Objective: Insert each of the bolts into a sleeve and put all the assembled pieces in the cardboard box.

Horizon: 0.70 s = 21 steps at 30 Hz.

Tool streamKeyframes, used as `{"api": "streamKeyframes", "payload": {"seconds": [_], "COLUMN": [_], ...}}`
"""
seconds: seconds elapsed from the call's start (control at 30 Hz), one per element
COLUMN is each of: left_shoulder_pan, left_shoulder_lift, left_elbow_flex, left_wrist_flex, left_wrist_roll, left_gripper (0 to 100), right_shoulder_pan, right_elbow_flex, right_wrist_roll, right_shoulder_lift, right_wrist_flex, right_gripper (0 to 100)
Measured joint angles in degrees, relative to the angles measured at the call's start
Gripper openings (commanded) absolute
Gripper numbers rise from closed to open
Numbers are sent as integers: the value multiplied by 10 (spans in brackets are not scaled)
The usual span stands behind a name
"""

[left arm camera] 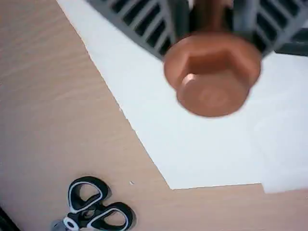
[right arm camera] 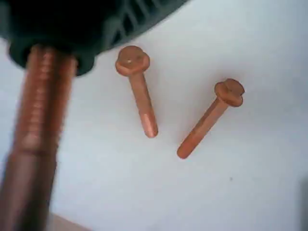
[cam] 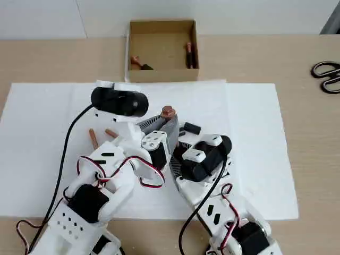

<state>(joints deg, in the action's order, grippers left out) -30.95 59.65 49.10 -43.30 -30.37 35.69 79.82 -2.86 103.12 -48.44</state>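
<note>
1. The left gripper (cam: pixel 156 125) is pressed together on the bolt (left arm camera: pixel 211 79) just behind its head. This is judged to keep the bolt steady and in line while it is mated with its partner.
2. The right gripper (cam: pixel 172 130) is taken to be clamped around the sleeve (right arm camera: pixel 79 57). The two arms are brought tip to tip above the white sheet (cam: pixel 255 159), so that each part is held by one gripper.
3. The bolt is held off the sheet between the grippers. It is copper-coloured, with a flanged hexagonal head and a threaded shank. The shank is seen passing through the short black sleeve and out the other side, so this insertion is judged largely made.
4. A loose bolt (right arm camera: pixel 138 91) and a second loose bolt (right arm camera: pixel 209 120) are laid flat on the sheet near the arms, apart from each other, probably for later rounds.
5. A spare sleeve (cam: pixel 192 128) is laid just beside the grippers.
6. Farther off, two finished pieces (cam: pixel 189 54) are seen lying apart in the cardboard box (cam: pixel 162 25).
7. Scissors (cam: pixel 326 77) are left well aside on the table.
</note>
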Motion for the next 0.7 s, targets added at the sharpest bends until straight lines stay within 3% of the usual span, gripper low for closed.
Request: {"api": "streamKeyframes", "payload": {"seconds": [0.7], "left_shoulder_pan": [-3], "left_shoulder_lift": [4], "left_elbow_flex": [25], "left_wrist_flex": [-45], "left_wrist_roll": [11], "left_gripper": [6], "right_shoulder_pan": [4], "right_elbow_flex": [14], "right_wrist_roll": [0], "right_shoulder_lift": [0], "right_wrist_flex": [0], "right_gripper": [6]}}
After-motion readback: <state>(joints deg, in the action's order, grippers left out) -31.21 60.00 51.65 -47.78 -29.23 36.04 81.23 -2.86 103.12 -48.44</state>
